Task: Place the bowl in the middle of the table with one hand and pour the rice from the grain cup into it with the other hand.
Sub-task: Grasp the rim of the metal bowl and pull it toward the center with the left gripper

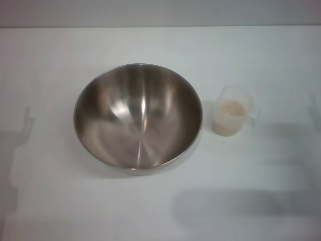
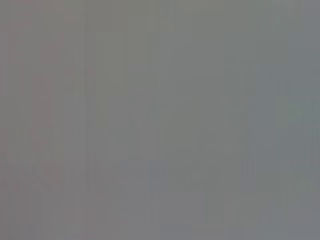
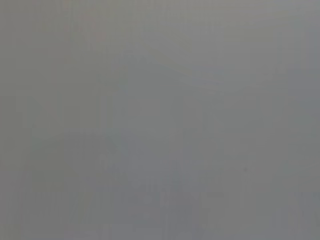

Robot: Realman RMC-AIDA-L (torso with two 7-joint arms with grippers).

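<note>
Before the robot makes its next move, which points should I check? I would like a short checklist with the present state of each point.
1. The bowl stands upright on the table: ok.
2. The bowl is near the middle of the table: ok, roughly central in the head view.
3. The bowl is empty and ready for pouring: ok.
4. The grain cup stands upright, apart from the bowl, on the robot's right side: ok.
5. The rice is in the cup, none spilled: ok.
6. Grippers ready near their objects: cannot tell; neither gripper is visible, and both wrist views show only grey.
</note>
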